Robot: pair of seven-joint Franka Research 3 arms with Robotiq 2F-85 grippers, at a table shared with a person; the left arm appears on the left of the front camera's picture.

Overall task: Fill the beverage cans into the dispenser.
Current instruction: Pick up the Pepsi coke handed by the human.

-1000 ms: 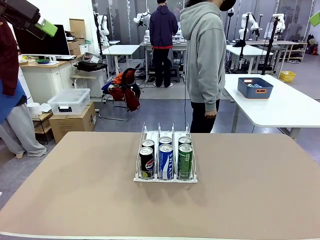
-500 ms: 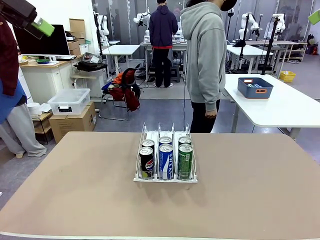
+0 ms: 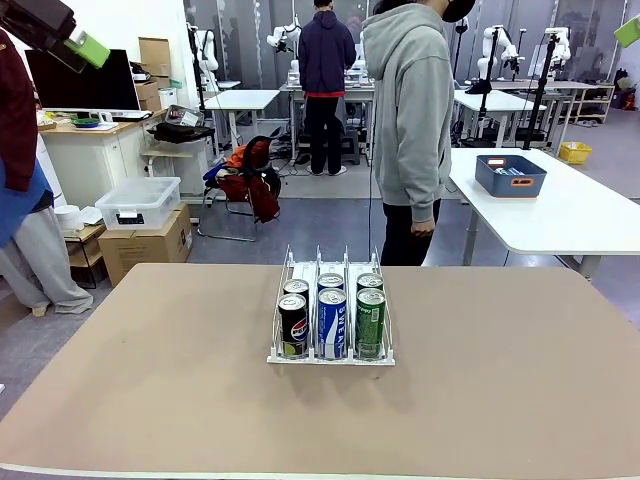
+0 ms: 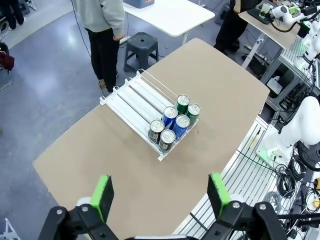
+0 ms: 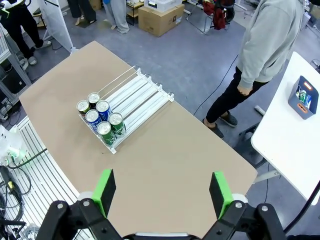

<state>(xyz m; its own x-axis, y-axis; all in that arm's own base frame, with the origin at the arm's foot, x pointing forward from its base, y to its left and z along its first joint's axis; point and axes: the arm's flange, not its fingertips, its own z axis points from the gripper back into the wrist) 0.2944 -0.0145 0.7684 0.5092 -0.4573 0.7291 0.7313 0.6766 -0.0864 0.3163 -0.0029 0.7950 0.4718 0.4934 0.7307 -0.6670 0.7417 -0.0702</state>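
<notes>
The clear dispenser (image 3: 331,268) stands mid-table with several beverage cans at its near end, two per lane. The front row is a black Pepsi can (image 3: 293,325), a blue-and-white can (image 3: 331,322) and a green can (image 3: 370,322). Both arms are raised high above the table. My left gripper (image 4: 160,194) is open and looks down on the dispenser (image 4: 132,97) and its cans (image 4: 172,122). My right gripper (image 5: 162,191) is also open, with the dispenser (image 5: 140,92) and cans (image 5: 100,116) far below it. Neither gripper holds anything.
A person in a grey hoodie (image 3: 405,120) stands at the far edge of the table, behind the dispenser. A blue bin (image 3: 510,175) sits on a white table at the right. Bare brown tabletop (image 3: 500,380) surrounds the dispenser on all sides but the back.
In the front view the left gripper's green pad has crept slightly up and left at the top corner. The cans and the person have not moved.
</notes>
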